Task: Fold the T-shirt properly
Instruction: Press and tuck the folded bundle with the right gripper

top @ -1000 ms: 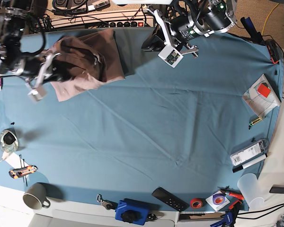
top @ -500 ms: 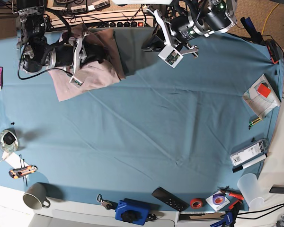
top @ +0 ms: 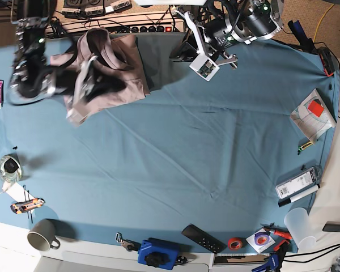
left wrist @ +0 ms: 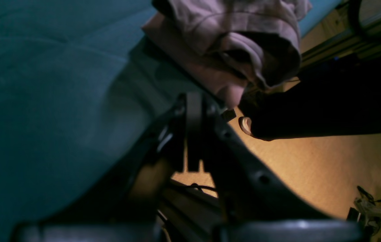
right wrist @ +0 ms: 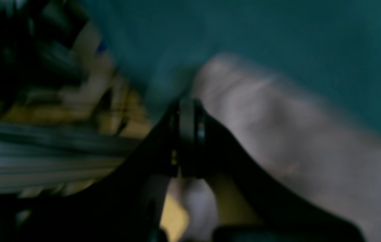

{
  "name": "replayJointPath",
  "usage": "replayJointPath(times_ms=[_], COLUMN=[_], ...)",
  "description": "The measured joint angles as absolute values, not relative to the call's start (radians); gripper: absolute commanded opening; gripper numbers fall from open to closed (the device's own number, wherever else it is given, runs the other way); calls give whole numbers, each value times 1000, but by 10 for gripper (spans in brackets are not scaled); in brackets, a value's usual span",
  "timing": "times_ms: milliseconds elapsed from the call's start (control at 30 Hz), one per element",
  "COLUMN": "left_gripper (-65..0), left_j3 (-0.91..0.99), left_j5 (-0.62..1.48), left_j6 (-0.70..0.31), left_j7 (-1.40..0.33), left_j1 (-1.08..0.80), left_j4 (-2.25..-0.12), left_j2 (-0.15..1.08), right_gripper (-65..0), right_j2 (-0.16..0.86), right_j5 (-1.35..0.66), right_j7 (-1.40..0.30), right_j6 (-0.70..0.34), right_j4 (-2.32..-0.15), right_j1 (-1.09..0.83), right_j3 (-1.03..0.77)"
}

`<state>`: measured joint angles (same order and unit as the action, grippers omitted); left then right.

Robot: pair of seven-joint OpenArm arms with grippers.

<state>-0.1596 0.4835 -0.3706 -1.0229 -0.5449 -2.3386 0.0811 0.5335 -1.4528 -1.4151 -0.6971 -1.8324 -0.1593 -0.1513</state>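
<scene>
The T-shirt [top: 122, 71] lies bunched at the back left of the teal tablecloth [top: 175, 153], dusty pink-brown and heavily wrinkled, with a fold raised at its top. My right gripper [top: 116, 85] hovers over the shirt's lower part, blurred by motion. In the right wrist view its fingers [right wrist: 188, 134] are pressed shut with the T-shirt [right wrist: 294, 144] behind them and nothing seen between them. My left gripper [top: 178, 54] sits just right of the shirt at the table's back edge. Its fingers [left wrist: 193, 127] are shut and empty, with the T-shirt [left wrist: 230, 43] beyond the tips.
A power strip [top: 141, 28] and cables run behind the table. Along the front edge are a mug [top: 42, 235], a blue device [top: 157, 253], a remote [top: 203, 238], red tape [top: 234, 243] and a plastic cup [top: 301, 226]. A pouch [top: 313, 116] lies at the right.
The right arm swung up over the shirt, then back down to the left, and the shirt's top fold shifted. The left arm has stayed still.
</scene>
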Motion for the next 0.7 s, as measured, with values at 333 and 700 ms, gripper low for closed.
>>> replayJointPath(times_ms=[333,700], left_gripper=[-650,-650], left_j3=[-160,-160], left_j5=[484,402], left_j6=[-371,-371], left_j7=[-1023,-1023], left_j1=[-545,-545], left_j4=[-2339,-2339], left_j2=[81,81], right_gripper=[-650,-650], right_j2=[529,523], right_j5=[-1436,-1132], right_j7=[-1418,-1401], right_j6=[-696,-697], right_j4=[-1832,-1658], right_j1=[-289,-341], right_j3=[-292,-293])
